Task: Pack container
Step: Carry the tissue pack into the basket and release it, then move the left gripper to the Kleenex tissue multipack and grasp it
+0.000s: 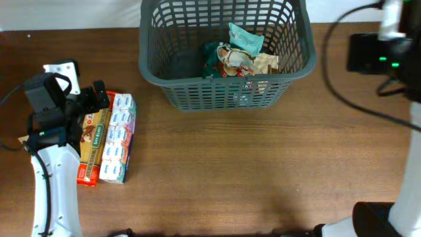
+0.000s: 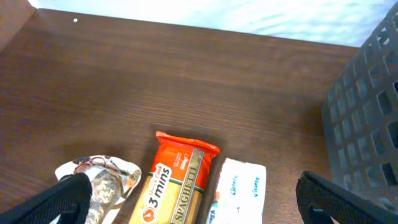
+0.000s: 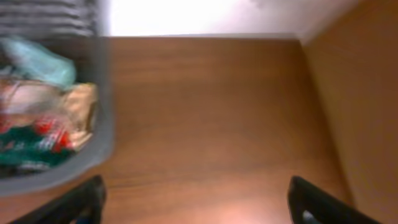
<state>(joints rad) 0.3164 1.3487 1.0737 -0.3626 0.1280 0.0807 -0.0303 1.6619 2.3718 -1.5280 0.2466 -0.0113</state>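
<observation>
Several snack packets (image 1: 238, 58) inside container (image 1: 197, 97).

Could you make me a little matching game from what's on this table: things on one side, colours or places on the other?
1 spaghetti packet
2 white multipack
3 teal packet
4 container

a dark grey
b inside the container
c orange-red top
d lies beside the spaghetti packet

Pairs: 1-c, 2-d, 3-b, 4-a
</observation>
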